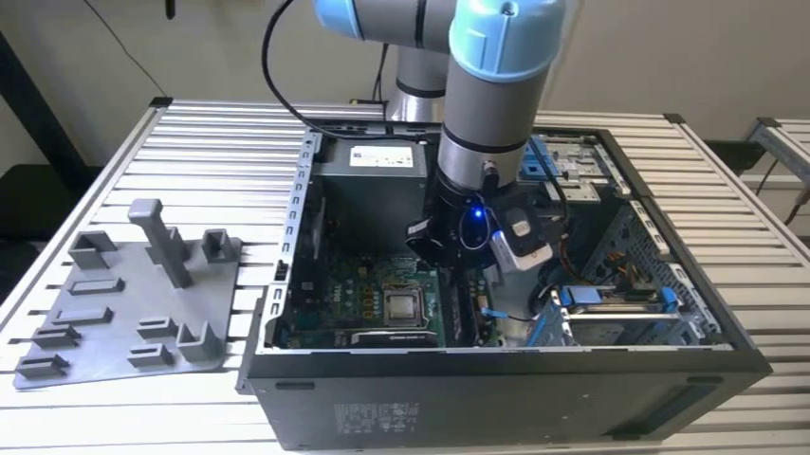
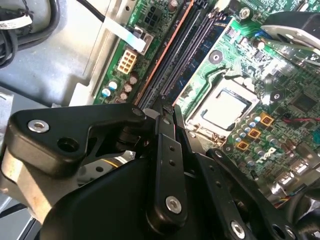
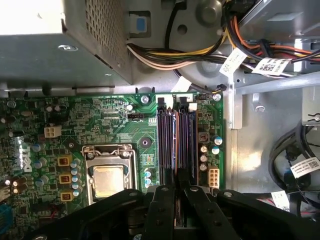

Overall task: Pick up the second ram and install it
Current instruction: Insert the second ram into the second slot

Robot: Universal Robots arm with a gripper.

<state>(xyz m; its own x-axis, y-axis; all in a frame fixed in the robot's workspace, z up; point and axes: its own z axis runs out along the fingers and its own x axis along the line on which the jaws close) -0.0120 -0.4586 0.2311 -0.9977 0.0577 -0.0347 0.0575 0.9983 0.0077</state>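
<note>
Inside the open computer case [image 1: 506, 370], your fingers [image 3: 176, 192] are opening to let go of the memory stick [image 3: 175, 150] in its slot.

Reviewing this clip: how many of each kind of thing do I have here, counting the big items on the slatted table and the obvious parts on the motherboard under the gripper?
computer case: 1
grey fixture plate: 1
gripper: 1
processor socket: 1
yellow square components: 3
Total: 7
</note>
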